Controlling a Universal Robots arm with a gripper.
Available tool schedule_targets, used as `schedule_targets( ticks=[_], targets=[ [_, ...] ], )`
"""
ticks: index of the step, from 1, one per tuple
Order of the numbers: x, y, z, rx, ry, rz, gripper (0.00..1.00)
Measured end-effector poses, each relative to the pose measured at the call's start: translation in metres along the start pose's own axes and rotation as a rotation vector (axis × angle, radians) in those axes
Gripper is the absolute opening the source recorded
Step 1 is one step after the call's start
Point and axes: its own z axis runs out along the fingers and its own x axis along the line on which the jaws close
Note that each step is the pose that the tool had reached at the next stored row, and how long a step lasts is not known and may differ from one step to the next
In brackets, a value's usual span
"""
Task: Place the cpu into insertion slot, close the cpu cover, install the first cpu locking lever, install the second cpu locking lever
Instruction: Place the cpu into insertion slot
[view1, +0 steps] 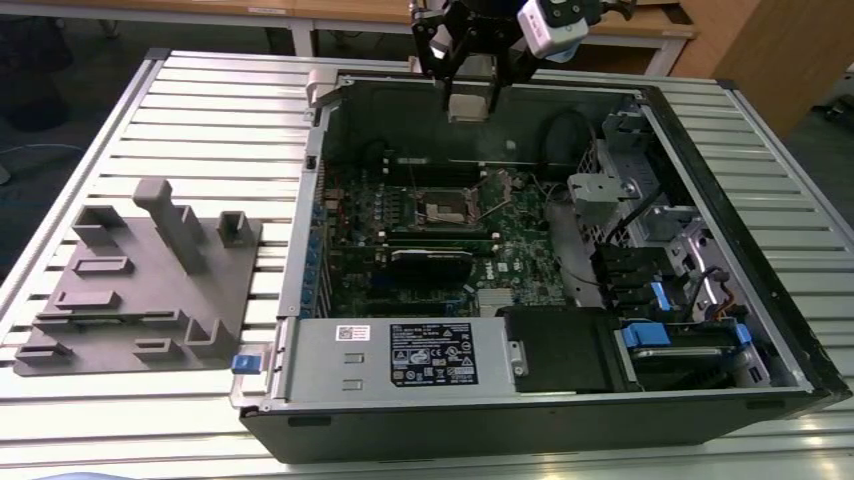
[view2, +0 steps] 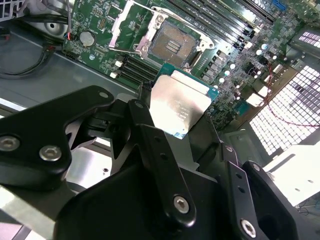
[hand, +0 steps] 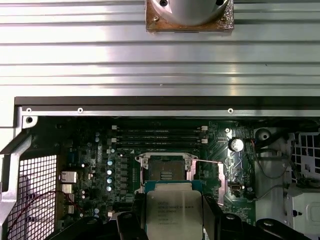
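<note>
black gripper (view2: 177, 114) of angular bolted links, silver screw heads (view2: 181, 202), white block (view1: 550, 25) at wrist

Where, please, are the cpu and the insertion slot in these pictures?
cpu (view2: 180, 106), second wrist view, the middle of its silver metal top.
insertion slot (hand: 166, 171), first wrist view, its dark centre.

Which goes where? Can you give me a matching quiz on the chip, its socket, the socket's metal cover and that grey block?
Things:
1. cpu
2. insertion slot
3. cpu cover
4. grey fixture plate

States:
A. on the slatted table beside the computer case
B. flipped open beside the slot
C. held in the gripper above the motherboard
D. empty, uncovered

Pairs: 1-C, 2-D, 3-B, 4-A.
</note>
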Motion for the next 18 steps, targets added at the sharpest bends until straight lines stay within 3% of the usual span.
schedule_targets(
  ticks=[10, 18],
  targets=[
    [0.0, -0.0001, 0.0013, -0.0005, -0.0002, 0.0, 0.54],
    [-0.0001, -0.0009, 0.0096, -0.0001, -0.0017, 0.0, 0.54]
  ],
)
